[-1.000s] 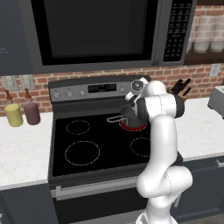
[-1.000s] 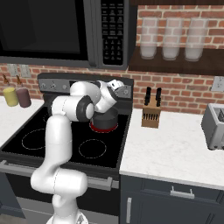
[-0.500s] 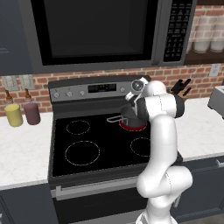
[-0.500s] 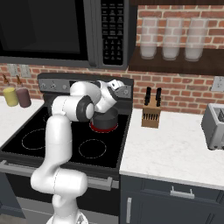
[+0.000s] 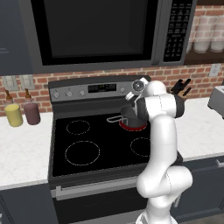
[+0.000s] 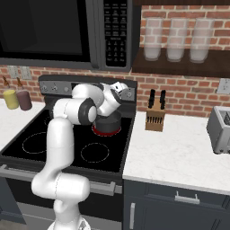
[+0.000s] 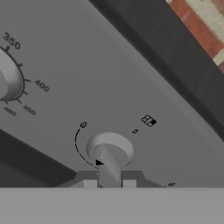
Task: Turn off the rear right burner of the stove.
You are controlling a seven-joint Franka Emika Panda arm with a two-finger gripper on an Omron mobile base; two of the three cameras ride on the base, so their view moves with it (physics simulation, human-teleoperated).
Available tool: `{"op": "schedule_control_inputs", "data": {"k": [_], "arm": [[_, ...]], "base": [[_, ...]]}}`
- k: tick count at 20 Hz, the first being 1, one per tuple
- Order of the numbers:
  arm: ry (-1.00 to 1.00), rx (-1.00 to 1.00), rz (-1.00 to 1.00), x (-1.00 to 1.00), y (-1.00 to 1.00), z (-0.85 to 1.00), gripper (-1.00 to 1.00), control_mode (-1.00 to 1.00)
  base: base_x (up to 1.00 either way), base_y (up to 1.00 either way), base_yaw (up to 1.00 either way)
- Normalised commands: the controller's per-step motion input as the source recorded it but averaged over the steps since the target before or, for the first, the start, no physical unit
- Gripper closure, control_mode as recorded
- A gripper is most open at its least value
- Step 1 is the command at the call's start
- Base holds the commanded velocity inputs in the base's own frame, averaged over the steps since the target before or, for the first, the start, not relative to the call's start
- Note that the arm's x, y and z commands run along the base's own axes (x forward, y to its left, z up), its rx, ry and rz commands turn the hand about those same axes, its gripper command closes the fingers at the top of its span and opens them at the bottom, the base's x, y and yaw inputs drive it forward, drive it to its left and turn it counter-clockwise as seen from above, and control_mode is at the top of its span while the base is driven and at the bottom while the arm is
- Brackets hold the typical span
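The stove (image 5: 103, 151) is a black glass-top range with a steel control panel (image 5: 78, 91). Its rear right burner (image 5: 131, 127) glows red under a small dark pot (image 5: 129, 113); the same red ring shows as the burner (image 6: 107, 132) in the right base view. My gripper (image 7: 109, 183) is up against the right end of the panel, shut on a round knob (image 7: 109, 151), one finger (image 7: 89, 183) on each side of its ridge. From the base views, the gripper (image 5: 134, 92) (image 6: 122, 89) reaches over the pot to the panel.
A larger dial (image 7: 6, 81) marked with temperatures sits left of the held knob. A microwave (image 5: 96, 30) hangs low above the stove. A knife block (image 6: 155, 117) and toaster (image 6: 220, 130) stand on the right counter, two bottles (image 5: 22, 113) on the left.
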Motion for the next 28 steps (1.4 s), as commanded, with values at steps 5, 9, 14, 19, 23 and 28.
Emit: {"op": "schedule_control_inputs", "data": {"k": [5, 9, 14, 19, 23, 28], "arm": [[0.00, 0.00, 0.00, 0.00, 0.00, 0.00, 1.00, -1.00], [0.00, 0.00, 0.00, 0.00, 0.00, 0.00, 1.00, -1.00], [0.00, 0.00, 0.00, 0.00, 0.00, 0.00, 1.00, -1.00], [0.00, 0.00, 0.00, 0.00, 0.00, 0.00, 1.00, -1.00], [0.00, 0.00, 0.00, 0.00, 0.00, 0.00, 1.00, -1.00], [0.00, 0.00, 0.00, 0.00, 0.00, 0.00, 1.00, -1.00]], "base": [[0.00, 0.00, 0.00], [0.00, 0.00, 0.00], [0.00, 0.00, 0.00], [0.00, 0.00, 0.00], [0.00, 0.00, 0.00], [0.00, 0.00, 0.00]]}}
